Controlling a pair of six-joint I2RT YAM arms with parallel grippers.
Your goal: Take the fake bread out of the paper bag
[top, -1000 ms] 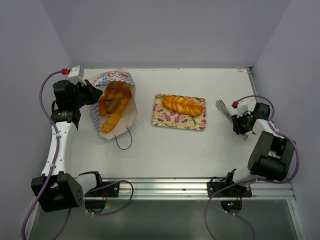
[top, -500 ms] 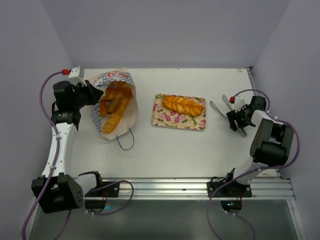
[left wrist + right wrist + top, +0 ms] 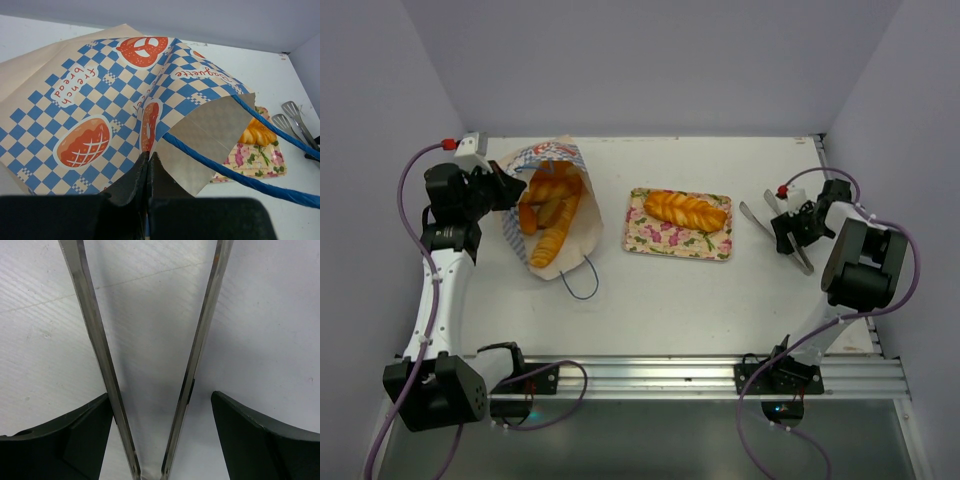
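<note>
The paper bag (image 3: 582, 228) lay at the left, its rim clenched by the left claw (image 3: 149, 161), bread (image 3: 553, 238) inside. The right claw (image 3: 160, 402) stood released around the tongs (image 3: 94, 320); we judged they should enter the mouth low, squeezing one piece.
</note>
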